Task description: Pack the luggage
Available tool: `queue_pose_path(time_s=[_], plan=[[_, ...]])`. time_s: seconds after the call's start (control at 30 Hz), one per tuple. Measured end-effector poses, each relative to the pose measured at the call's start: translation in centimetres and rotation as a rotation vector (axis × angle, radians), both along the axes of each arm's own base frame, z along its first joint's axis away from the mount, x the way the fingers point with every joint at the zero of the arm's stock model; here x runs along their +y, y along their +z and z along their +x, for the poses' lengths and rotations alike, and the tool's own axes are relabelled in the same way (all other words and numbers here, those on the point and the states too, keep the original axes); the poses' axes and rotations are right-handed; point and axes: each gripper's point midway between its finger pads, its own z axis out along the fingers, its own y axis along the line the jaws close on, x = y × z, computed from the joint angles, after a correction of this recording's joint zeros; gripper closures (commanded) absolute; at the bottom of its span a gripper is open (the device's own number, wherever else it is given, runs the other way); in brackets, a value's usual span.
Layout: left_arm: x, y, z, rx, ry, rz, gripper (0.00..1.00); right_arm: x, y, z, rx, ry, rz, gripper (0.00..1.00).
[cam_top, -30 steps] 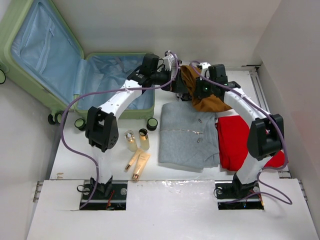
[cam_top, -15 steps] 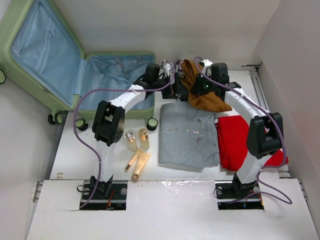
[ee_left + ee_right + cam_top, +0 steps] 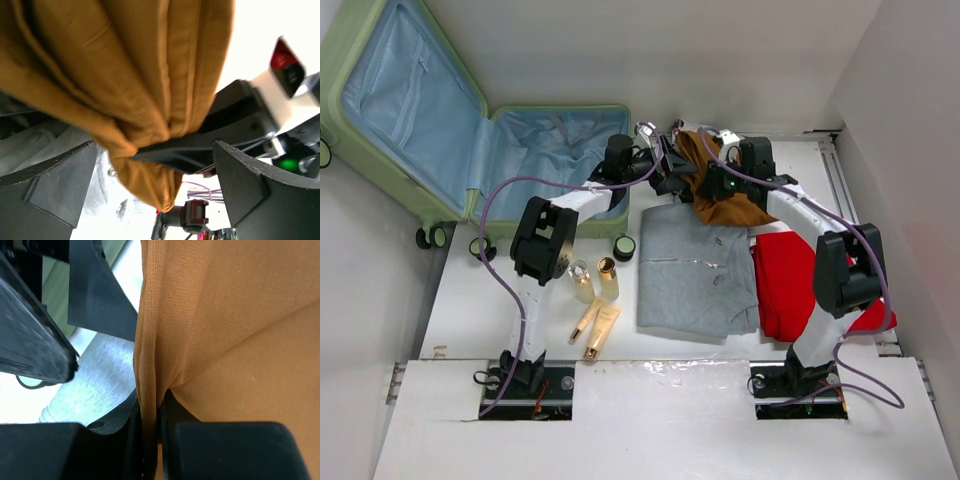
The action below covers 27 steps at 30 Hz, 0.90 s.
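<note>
Pinched nearly shut on a fold of ochre-brown garment with the right gripper. Spread wide with the left gripper just beside that hanging cloth, gripping nothing. Just left of the 2, open pale green luggage, blue lining up; nearer the bases, grey sweater and red garment

Pale green luggage (light blue lining), ochre-brown garment, plain grey top, solid red cloth.
</note>
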Motion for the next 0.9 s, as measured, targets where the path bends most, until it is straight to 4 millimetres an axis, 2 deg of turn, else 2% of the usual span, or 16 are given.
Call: queue_pose_path(time_s=[0.07, 0.17, 0.2, 0.23, 0.37, 0.4, 0.5, 0.57, 0.67, 0.73, 0.8, 0.9], plan=[[-0.2, 0.3, 0.0, -0.001, 0.002, -0.013, 0.00, 0.2, -0.3, -0.1, -0.006, 0.011, -0.006, 0.99], [-0.7, 0.0, 0.5, -0.013, 0.007, -0.014, 0.00, 0.5, -0.7, -0.1, -0.007, 0.030, -0.009, 0.85], [-0.9, -0.4, 0.6, -0.015, 0.009, -0.010, 0.00, 0.6, -0.8, -0.1, -0.007, 0.037, -0.009, 0.77], [-1.0, -0.9, 0.7, -0.011, 0.011, -0.001, 0.00, 0.8, -1.0, -0.2, -0.003, 0.047, -0.005, 0.54], [-1.0, -3.9, 0.7, 0.033, 0.020, 0.062, 0.00, 2.1, -1.0, -0.9, -0.002, 0.127, 0.031, 0.35], [-0.8, -4.5, 0.5, 0.044, 0.022, 0.075, 0.00, 2.5, -0.7, -1.0, -0.015, 0.148, 0.041, 0.23], [0.2, -6.3, 0.5, 0.061, 0.029, 0.124, 0.00, 3.1, 0.6, -1.6, -0.054, 0.201, 0.058, 0.20], [1.0, -7.1, 1.0, 0.050, 0.045, 0.162, 0.00, 2.5, 1.1, -2.0, -0.064, 0.217, 0.056, 0.19], [1.7, -7.5, 1.4, 0.024, 0.061, 0.200, 0.00, 0.5, 2.7, -2.2, -0.091, 0.204, 0.034, 0.18], [1.8, -7.5, 1.8, 0.008, 0.068, 0.213, 0.00, -1.9, 3.7, -1.9, -0.096, 0.160, 0.009, 0.17], [1.8, -7.4, 1.9, -0.002, 0.068, 0.224, 0.00, -5.2, 4.8, -0.8, -0.100, 0.089, -0.022, 0.17], [1.5, -7.2, 1.9, -0.022, 0.061, 0.238, 0.00, -11.3, 5.6, 1.7, -0.109, -0.036, -0.080, 0.14]])
